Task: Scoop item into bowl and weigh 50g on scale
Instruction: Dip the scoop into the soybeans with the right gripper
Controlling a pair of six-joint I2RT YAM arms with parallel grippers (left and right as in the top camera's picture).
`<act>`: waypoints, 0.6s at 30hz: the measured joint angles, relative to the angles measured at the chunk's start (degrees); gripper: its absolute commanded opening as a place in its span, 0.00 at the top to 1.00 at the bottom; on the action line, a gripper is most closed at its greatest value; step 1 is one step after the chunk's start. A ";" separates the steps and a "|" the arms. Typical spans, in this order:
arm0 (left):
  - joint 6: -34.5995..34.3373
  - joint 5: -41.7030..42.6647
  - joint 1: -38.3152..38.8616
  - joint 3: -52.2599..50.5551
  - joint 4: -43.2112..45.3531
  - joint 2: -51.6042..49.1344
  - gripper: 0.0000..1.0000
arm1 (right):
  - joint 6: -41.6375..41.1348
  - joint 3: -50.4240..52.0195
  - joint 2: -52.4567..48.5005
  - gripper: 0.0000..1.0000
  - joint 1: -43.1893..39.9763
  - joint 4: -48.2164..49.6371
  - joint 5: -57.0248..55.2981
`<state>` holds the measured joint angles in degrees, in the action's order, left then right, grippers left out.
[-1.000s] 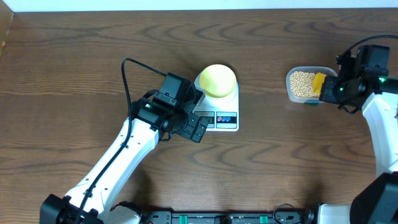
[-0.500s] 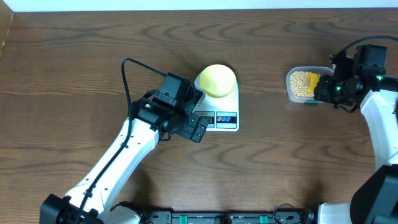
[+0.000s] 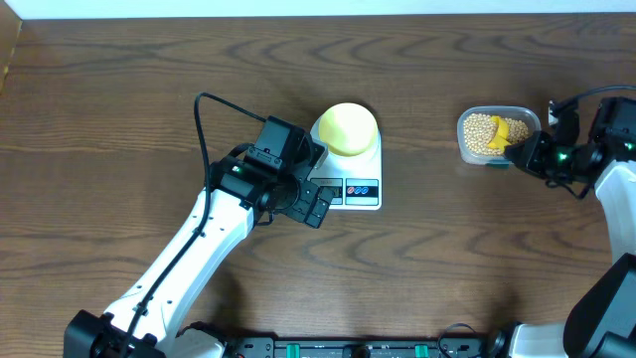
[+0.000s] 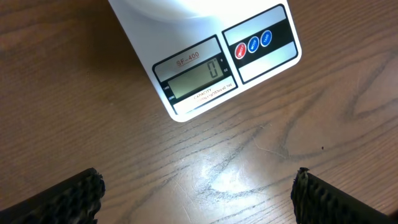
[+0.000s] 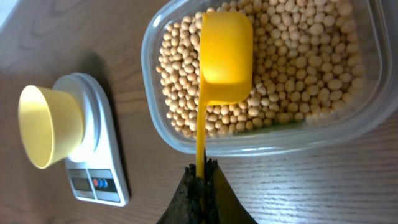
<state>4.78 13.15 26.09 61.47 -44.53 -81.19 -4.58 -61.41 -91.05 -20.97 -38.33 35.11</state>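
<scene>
Okay, dark wood-grain bench (image 3: 447, 259). Bowl (image 3: 348, 127) sits on scale (image 3: 363, 189), at 1 o'clock from left tool (image 3: 314, 204), which is spread wide. Right tool (image 5: 200, 186) pinches scoop (image 5: 224, 53) handle; beans (image 5: 298, 68) in tub (image 5: 261, 144) at its 11 o'clock.

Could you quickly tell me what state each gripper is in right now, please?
Left gripper: open, holding nothing.
Right gripper: closed on the scoop, gripping its handle.

Dark brown wood-grain table (image 3: 109, 89); white strip (image 3: 298, 7) along far edge; soft glare
</scene>
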 measured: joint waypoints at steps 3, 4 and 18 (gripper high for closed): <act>0.00 0.00 0.00 0.00 0.00 0.00 0.02 | -2.45 2.40 0.00 0.99 -1.31 2.58 3.80; 0.00 0.00 0.00 0.00 0.00 0.00 0.02 | -2.95 2.80 -0.02 0.99 -1.36 2.86 4.26; 0.00 0.00 0.00 0.00 0.00 0.00 0.02 | -11.80 3.52 -0.09 0.99 -1.68 3.91 8.90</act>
<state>4.78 13.15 26.09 61.47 -44.53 -81.19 -16.38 -57.89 -91.13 -22.65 -34.41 44.01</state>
